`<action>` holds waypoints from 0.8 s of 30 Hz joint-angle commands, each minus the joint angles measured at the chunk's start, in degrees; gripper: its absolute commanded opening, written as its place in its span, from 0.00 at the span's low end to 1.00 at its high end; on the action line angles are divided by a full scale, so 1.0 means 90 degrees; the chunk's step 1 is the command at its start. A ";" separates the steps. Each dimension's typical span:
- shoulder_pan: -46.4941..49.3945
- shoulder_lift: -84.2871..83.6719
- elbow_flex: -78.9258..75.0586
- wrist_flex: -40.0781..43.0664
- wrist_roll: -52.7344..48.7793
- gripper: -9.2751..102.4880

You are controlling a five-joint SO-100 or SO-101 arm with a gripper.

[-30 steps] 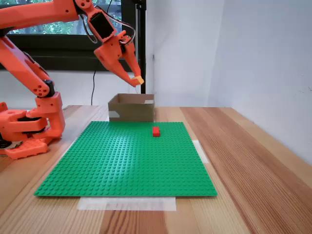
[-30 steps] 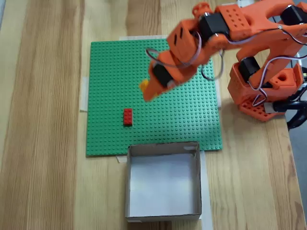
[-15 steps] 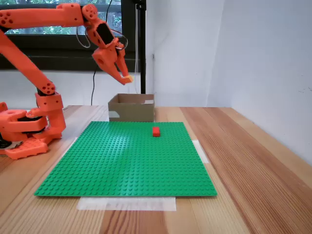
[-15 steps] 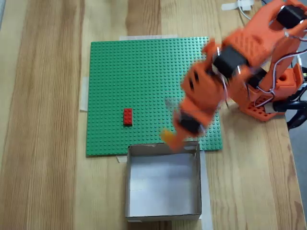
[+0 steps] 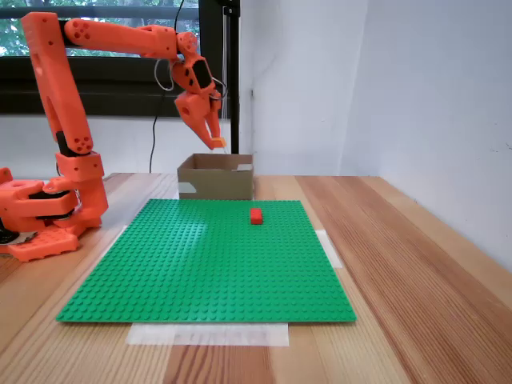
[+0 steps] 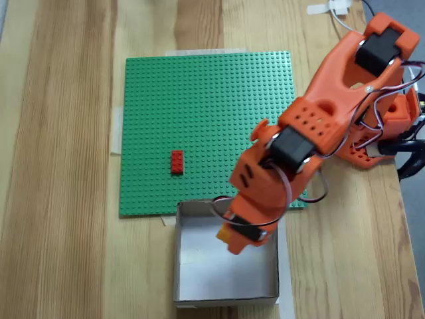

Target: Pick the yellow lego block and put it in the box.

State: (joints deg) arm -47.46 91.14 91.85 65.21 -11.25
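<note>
The orange arm stands reared from its base at the left of a fixed view, upper link upright, forearm reaching level to the right, wrist bent downward. Its hand point(image 5: 216, 144) points down with the fingers closed on a small yellow piece, apparently the yellow lego block point(image 5: 218, 144). In another fixed view, the hand point(image 6: 228, 240) hangs beyond the wrist, block point(image 6: 224, 233) at its tip.

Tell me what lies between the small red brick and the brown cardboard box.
Only bare green studded baseplate between red brick and cardboard box, in both fixed views.
</note>
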 commanded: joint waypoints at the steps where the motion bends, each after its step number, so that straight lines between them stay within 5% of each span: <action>1: -0.0068 -0.0361 -0.0488 0.0020 0.0127 0.08; 24: 0.0127 -0.2432 -0.1318 -0.0088 0.0371 0.08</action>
State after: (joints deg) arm -46.76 69.61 82.79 64.16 -7.38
